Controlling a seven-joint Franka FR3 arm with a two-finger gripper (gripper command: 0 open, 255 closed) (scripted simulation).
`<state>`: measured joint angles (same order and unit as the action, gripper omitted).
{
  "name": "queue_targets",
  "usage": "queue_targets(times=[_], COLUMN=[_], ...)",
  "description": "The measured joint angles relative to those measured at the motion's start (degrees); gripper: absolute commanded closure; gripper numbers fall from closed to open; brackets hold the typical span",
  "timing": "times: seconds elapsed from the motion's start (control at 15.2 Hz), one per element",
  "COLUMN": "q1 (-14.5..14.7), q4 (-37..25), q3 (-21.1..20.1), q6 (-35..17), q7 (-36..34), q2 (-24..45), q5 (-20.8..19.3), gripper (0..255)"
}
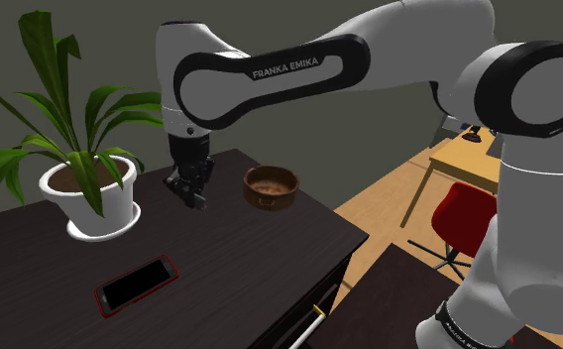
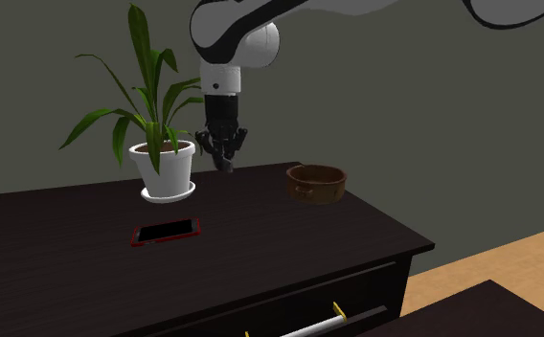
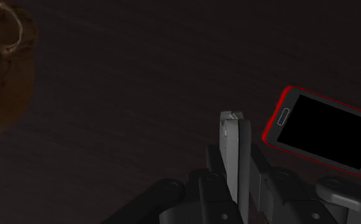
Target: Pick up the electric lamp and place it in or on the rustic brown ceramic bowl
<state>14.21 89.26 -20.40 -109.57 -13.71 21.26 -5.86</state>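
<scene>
A brown bowl (image 1: 270, 198) (image 2: 316, 189) stands near the far right corner of the dark table (image 1: 230, 268) (image 2: 260, 239). My black gripper (image 1: 192, 198) (image 2: 227, 165) hangs a little above the tabletop, between the bowl and a potted plant (image 1: 91, 193) (image 2: 163, 170). It is closer to the bowl in the shoulder view. In the wrist view the fingers (image 3: 230, 137) meet with nothing between them, and the gripper (image 3: 236, 118) points down at bare dark tabletop. The bowl's brown rim (image 3: 14, 76) lies off to one side of the gripper.
A red-edged phone (image 1: 136, 285) (image 2: 165, 232) (image 3: 322, 130) lies flat on the table's near part. The table front has a drawer with a light handle (image 2: 337, 318). A wooden desk (image 1: 468, 159) and a red chair (image 1: 463, 218) stand beyond the table's right end.
</scene>
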Motion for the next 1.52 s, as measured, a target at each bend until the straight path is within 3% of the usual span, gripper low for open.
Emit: queue_targets(times=[0.86, 1.52], q1=[-11.3, -18.9], q4=[14.0, 16.8], q3=[4.3, 9.4], q6=[-3.8, -4.6], q7=[15.9, 28.9], q2=[-10.6, -12.5], q5=[4.6, 5.9], gripper=[255, 255])
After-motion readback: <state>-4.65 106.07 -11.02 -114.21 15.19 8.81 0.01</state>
